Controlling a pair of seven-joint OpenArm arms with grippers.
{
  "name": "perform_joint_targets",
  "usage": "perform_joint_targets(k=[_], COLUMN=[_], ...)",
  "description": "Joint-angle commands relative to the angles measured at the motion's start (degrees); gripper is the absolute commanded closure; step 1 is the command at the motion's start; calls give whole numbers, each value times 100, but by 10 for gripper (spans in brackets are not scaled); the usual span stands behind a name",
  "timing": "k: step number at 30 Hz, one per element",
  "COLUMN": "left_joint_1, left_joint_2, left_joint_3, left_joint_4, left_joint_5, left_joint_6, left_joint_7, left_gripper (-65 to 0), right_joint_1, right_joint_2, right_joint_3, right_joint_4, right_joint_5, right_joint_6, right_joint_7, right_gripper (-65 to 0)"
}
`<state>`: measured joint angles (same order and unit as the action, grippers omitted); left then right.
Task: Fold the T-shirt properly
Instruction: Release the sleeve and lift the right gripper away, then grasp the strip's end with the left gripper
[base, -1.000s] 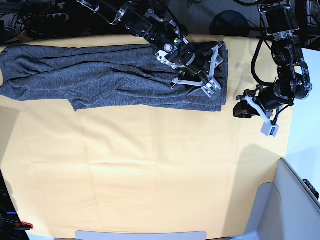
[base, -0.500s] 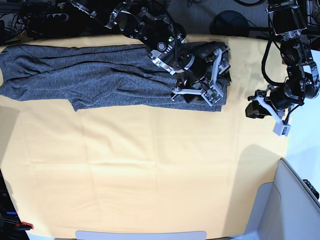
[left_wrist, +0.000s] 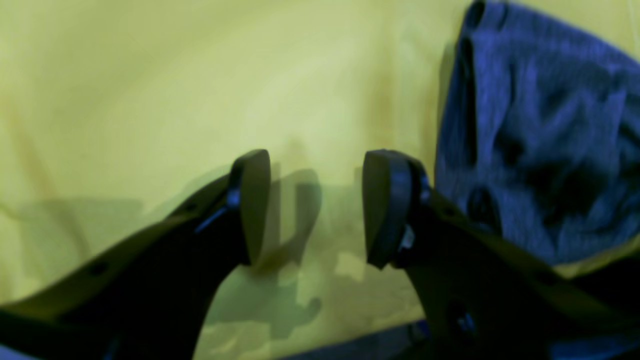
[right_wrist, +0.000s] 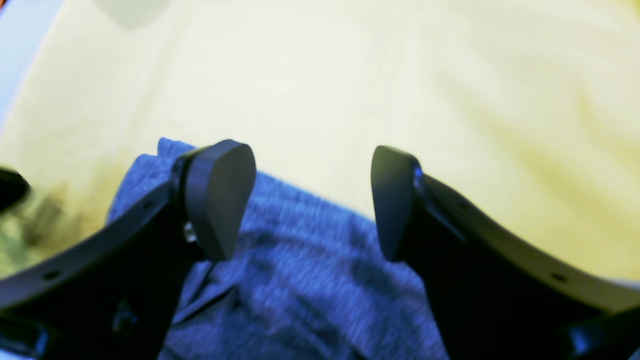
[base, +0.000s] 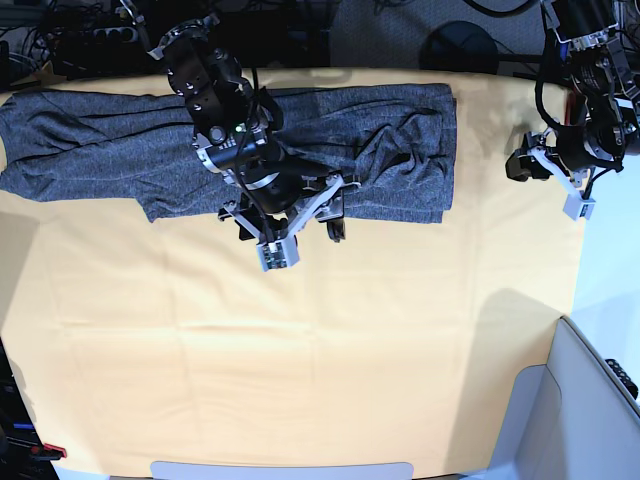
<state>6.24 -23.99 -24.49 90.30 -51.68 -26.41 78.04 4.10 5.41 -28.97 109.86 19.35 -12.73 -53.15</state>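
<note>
T-shirt (base: 250, 150) lay flat along the far edge of the bench, on the yellow cloth (base: 300, 360) that covered it. Grey heather knit, stretched as a long band; the end toward the left arm was bunched into creases, the other end ran out toward the frame edge.

Right pincer (base: 290, 218) was over the T-shirt's near hem, roughly mid-length of the band, pointing out toward the open yellow cloth. Jaws stood apart with nothing between them — released. Right wrist view: both pads (right_wrist: 220, 195) clear of fabric, the grey knit (right_wrist: 300, 280) underneath and behind them, bare cloth (right_wrist: 400, 75) past the hem.

Left pincer (base: 560, 180) was well apart from the T-shirt, off its bunched end, near the cloth's edge. Left wrist view: left pincer (left_wrist: 315, 200) jaws parted, only yellow cloth (left_wrist: 175, 90) and their own shadow in the gap — released, empty. The creased end of the T-shirt (left_wrist: 540, 150) sat beside one finger (left_wrist: 382, 205), not touching as far as the blurred frame showed.

Both wrist views were soft, so fine fabric detail could not be told. Neither arm was holding the T-shirt.
</note>
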Motion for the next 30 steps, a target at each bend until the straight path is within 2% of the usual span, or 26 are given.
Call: perform_joint_targets(k=[1, 4, 9, 12, 19, 24, 30], left_joint_1=[22, 84, 92, 75, 57, 57, 84], left_joint_2=[-94, -76, 38, 153, 443, 680, 891], left_joint_3=[-96, -105, -70, 97, 599, 889, 1240], left_joint_4=[20, -138, -648, -991, -1166, -1140, -1131], left_joint_5=[-304, -779, -1166, -1263, -1368, -1368, -1368], left_joint_6=[-62, -88, -88, -88, -88, -88, -88], left_joint_7=[51, 196, 196, 196, 174, 196, 196], left_gripper=[-294, -294, -294, -294, -294, -294, -293], right_joint_1=[113, -19, -353, -616, -1038, -1258, -1399], right_joint_2=[17, 52, 8, -141, -132, -44, 123], right_joint_3=[132, 537, 1548, 2242, 3622, 4124, 4176], right_joint_4=[104, 121, 130, 165, 605, 614, 605], right_joint_5=[65, 170, 188, 188, 179, 179, 179], right_joint_6=[-129, -542, -894, -920, -920, -911, -911], right_joint_7=[150, 150, 150, 150, 150, 141, 141], right_gripper=[-395, -395, -395, -395, -394, -394, -394])
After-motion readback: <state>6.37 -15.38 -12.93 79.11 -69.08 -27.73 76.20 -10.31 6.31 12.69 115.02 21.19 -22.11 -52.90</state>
